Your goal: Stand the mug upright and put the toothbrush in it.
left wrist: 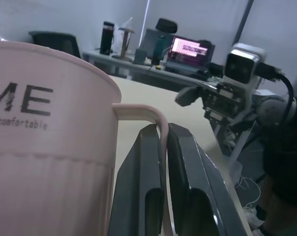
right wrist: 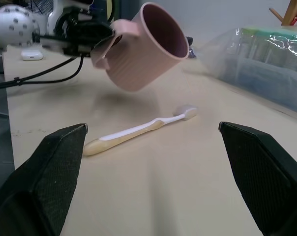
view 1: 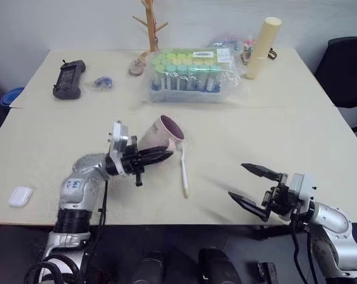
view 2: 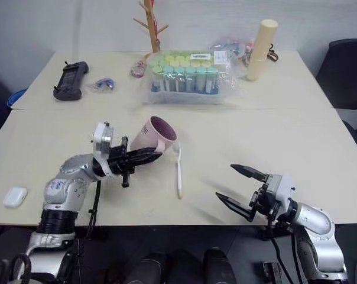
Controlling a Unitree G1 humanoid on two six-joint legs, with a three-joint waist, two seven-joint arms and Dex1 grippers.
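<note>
The mug (view 1: pixel 161 134) is showing pale pink, ribbed lower down, with dark lettering on its side and a darker purplish inside. The toothbrush (view 1: pixel 183 168) is showing white along its neck and bristle head, fading to cream-yellow at the handle end. The bench (view 1: pixel 297 136) is looking pale beige. Both pincers, left (view 1: pixel 158 157) and right (view 1: pixel 253 187), are showing black fingers on silver-grey arms. The earbud case (view 1: pixel 20 196) is gleaming white. The tall cylinder (view 1: pixel 262 47) is showing cream, and the capped tubes (view 1: pixel 184 70) are showing green, yellow and teal tops.
</note>
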